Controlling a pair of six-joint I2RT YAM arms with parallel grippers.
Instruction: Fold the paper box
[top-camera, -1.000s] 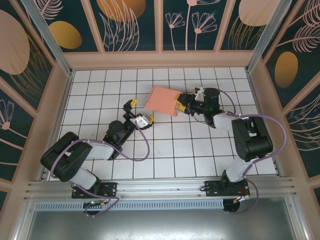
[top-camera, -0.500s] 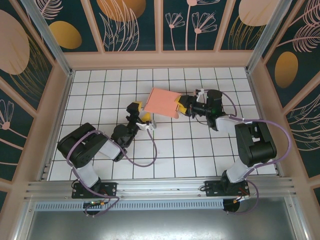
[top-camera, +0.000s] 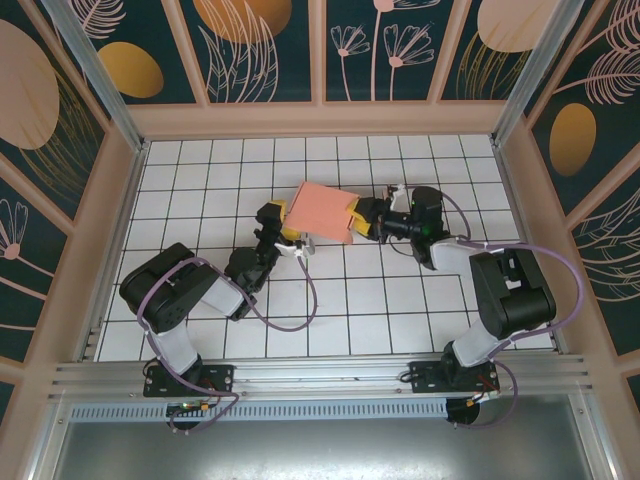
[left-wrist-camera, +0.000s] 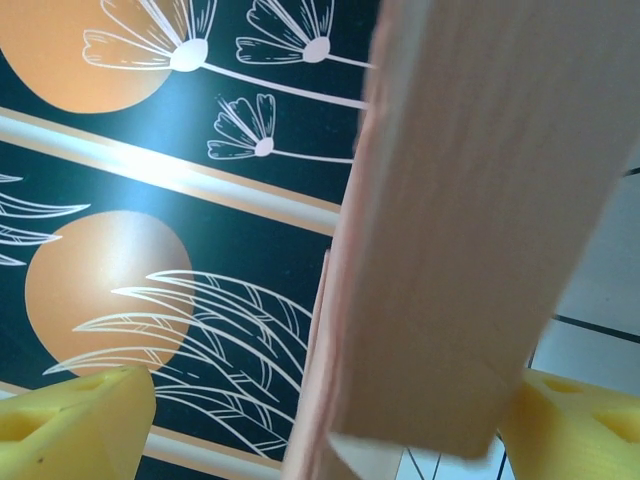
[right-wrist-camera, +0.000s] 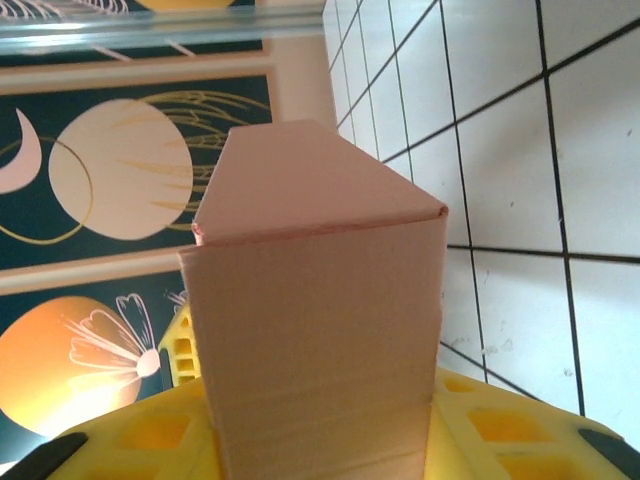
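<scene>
Framing white tiled table (top-camera: 340, 300), dark floral walls (top-camera: 270, 55), paper box (top-camera: 320, 208)

Arms (top-camera: 510, 295) black with silver-grey links; lilac cables (top-camera: 312, 295) looped alongside; claw pads (left-wrist-camera: 70, 420) yellow.
</scene>
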